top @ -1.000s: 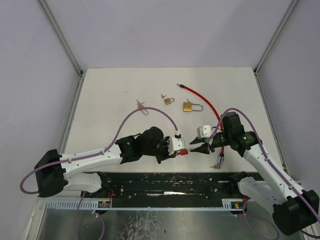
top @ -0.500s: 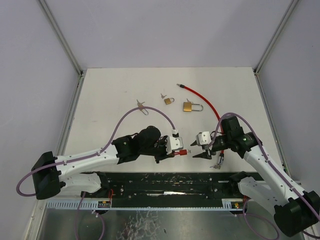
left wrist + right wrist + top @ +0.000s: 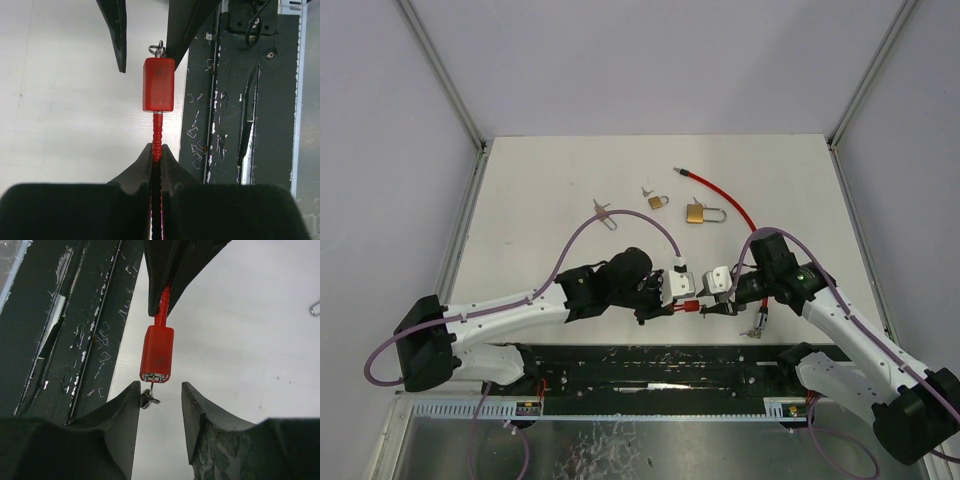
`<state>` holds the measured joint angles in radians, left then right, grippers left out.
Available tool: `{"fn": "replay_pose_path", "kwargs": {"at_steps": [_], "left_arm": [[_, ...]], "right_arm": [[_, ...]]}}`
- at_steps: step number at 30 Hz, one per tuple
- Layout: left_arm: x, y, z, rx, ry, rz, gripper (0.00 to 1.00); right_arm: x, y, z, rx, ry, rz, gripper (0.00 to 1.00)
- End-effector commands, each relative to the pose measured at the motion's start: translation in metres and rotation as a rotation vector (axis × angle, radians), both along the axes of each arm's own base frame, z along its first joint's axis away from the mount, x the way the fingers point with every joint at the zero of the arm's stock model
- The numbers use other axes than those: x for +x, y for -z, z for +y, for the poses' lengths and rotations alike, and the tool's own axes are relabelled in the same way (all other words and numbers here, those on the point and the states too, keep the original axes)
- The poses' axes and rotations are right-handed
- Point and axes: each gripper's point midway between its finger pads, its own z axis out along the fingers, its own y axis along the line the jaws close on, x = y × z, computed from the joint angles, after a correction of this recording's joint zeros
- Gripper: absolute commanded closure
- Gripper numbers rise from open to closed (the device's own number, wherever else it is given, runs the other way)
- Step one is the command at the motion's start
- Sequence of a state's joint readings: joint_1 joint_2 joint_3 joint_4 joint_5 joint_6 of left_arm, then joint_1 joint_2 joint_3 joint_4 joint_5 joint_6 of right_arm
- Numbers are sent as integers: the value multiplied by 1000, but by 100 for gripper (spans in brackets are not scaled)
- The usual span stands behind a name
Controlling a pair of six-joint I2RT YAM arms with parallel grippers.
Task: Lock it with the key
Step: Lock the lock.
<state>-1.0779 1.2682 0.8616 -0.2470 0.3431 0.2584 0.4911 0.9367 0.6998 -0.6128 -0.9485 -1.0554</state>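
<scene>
My left gripper [image 3: 672, 308] [image 3: 157, 150] is shut on the ribbed red shackle just behind the red lock body [image 3: 688, 306] [image 3: 159, 84], holding it above the table's near edge. A small silver key [image 3: 150, 399] [image 3: 158, 49] sticks out of the lock body's [image 3: 157, 354] far end. My right gripper [image 3: 709, 305] [image 3: 160, 387] faces it, open, its fingers on either side of the key. The key's head sits close against one finger; the other finger is well apart. A separate red cable [image 3: 725, 200] runs across the table to the back.
Two brass padlocks [image 3: 659, 202] [image 3: 696, 213] lie at the back middle, with loose keys [image 3: 604, 212] to their left. Another key bunch [image 3: 752, 331] lies under the right arm. The black rail [image 3: 670, 370] borders the near table edge.
My right gripper backed off and opened wider, then came back left and narrowed around the key. The left gripper stayed shut on the shackle, shifting only slightly.
</scene>
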Motion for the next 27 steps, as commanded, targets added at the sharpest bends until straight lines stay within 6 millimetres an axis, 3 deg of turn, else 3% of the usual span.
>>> {"fn": "replay_pose_path", "kwargs": {"at_steps": [1, 15, 17, 19, 25, 27], "left_arm": [[1, -23, -12, -66, 15, 0, 100], [6, -21, -18, -50, -4, 33, 100], [7, -22, -19, -51, -9, 41, 100], [7, -22, -19, -53, -6, 49, 100], [6, -21, -22, -59, 8, 70, 100], [7, -20, -22, -56, 8, 78, 100]], "right_arm": [[4, -1, 2, 10, 23, -32, 57], [6, 10, 0, -67, -9, -112, 75], [7, 11, 0, -72, -9, -116, 81], [8, 11, 0, -76, -8, -119, 99], [7, 10, 1, -69, -15, -119, 100], [5, 8, 2, -60, -27, -127, 90]]}}
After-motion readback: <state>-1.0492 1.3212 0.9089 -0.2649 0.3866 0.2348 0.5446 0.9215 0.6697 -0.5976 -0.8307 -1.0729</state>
